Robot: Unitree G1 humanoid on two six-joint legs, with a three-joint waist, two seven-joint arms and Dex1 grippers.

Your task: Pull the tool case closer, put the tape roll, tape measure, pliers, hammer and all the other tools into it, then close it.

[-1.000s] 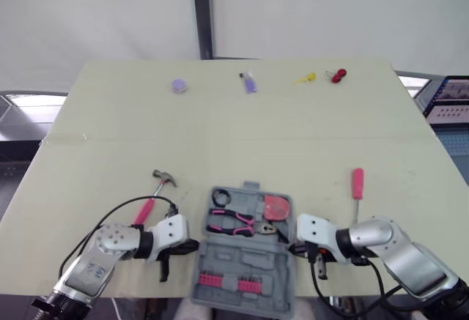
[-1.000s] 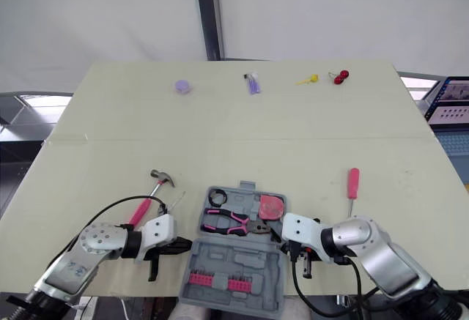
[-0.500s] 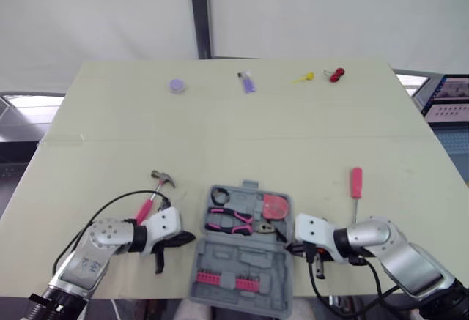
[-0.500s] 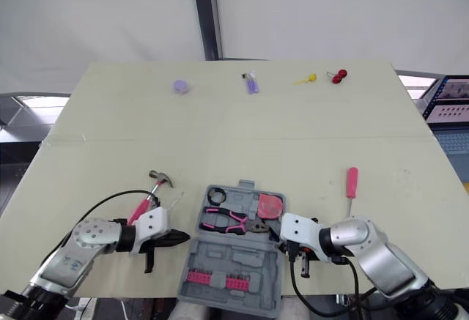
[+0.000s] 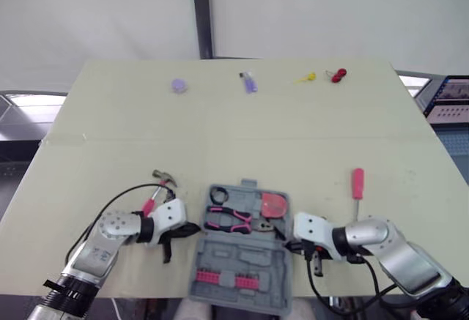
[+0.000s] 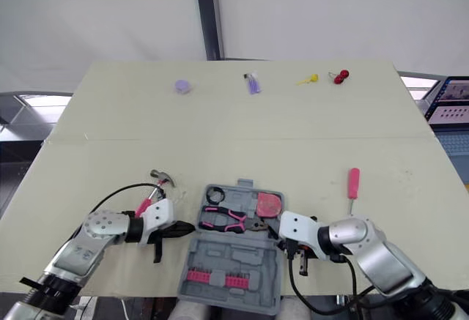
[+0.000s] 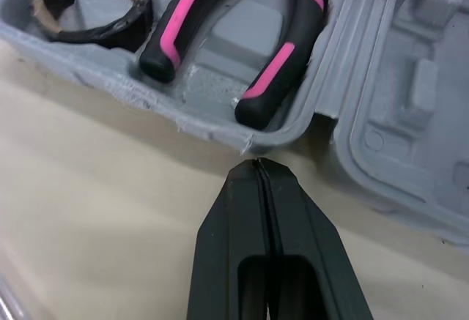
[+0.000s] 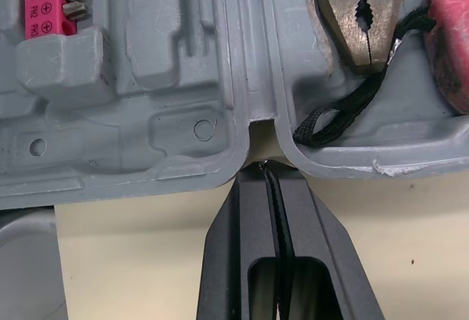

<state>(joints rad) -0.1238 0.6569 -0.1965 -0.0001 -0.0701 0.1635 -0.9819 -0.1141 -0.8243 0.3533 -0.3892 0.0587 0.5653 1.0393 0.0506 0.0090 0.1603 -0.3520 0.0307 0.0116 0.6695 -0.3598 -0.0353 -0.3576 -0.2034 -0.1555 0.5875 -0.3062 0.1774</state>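
The grey tool case (image 5: pixel 248 255) lies open at the table's front edge. Its far half holds a black tape roll (image 5: pixel 219 198), pink-handled pliers (image 5: pixel 230 221) and a pink tape measure (image 5: pixel 276 206); the near half carries a pink bit set (image 5: pixel 231 280). My left gripper (image 5: pixel 192 228) is shut, its tip touching the case's left rim (image 7: pixel 249 143) beside the pliers (image 7: pixel 286 64). My right gripper (image 5: pixel 287 245) is shut, with its tip at the hinge notch on the case's right side (image 8: pixel 260 126). The hammer (image 5: pixel 158 188) lies left of the case, behind my left gripper. A pink screwdriver (image 5: pixel 357 185) lies to the right.
Along the table's far edge sit a purple disc (image 5: pixel 178 85), a small purple item (image 5: pixel 249 82), a yellow item (image 5: pixel 305 77) and a red item (image 5: pixel 337 75). A laptop (image 5: pixel 448 99) stands off the table's right side.
My left gripper has slid away from the table's front edge, along the case's left side, up to the rim near the pliers. The right gripper and the case have hardly moved.
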